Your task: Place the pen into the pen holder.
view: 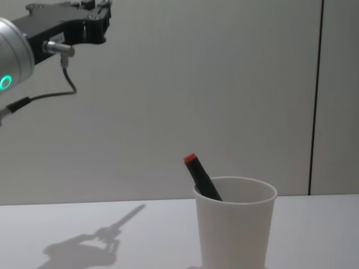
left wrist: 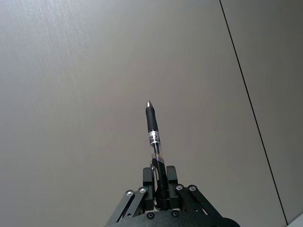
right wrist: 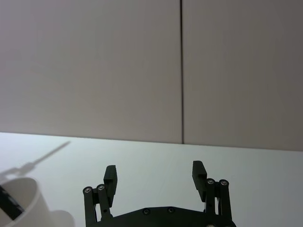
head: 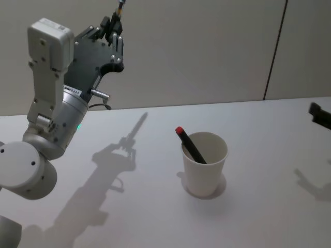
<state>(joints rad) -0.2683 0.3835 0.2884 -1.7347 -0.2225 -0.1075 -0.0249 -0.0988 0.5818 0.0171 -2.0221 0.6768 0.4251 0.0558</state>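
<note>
The white table spreads wide and bare across the front, meeting a grey panelled wall at its far edge. The left arm rises over the table's left side, with the left gripper lifted high and well apart from everything below. Its fingers are clamped tight on the lower barrel of a black-gripped pen with a clear barrel, whose tip points up and away from the wrist, toward the wall. The gripper and pen cast a shadow on the tabletop to the left of the cup.

Right of centre stands the plain white paper cup, upright, with open table on every side. Inside it a black pen with a red end leans against the rim on the left, its red end sticking out above the rim.

The right gripper hangs low at the table's right side, fingers spread wide with nothing between them, the cup off to its left.
</note>
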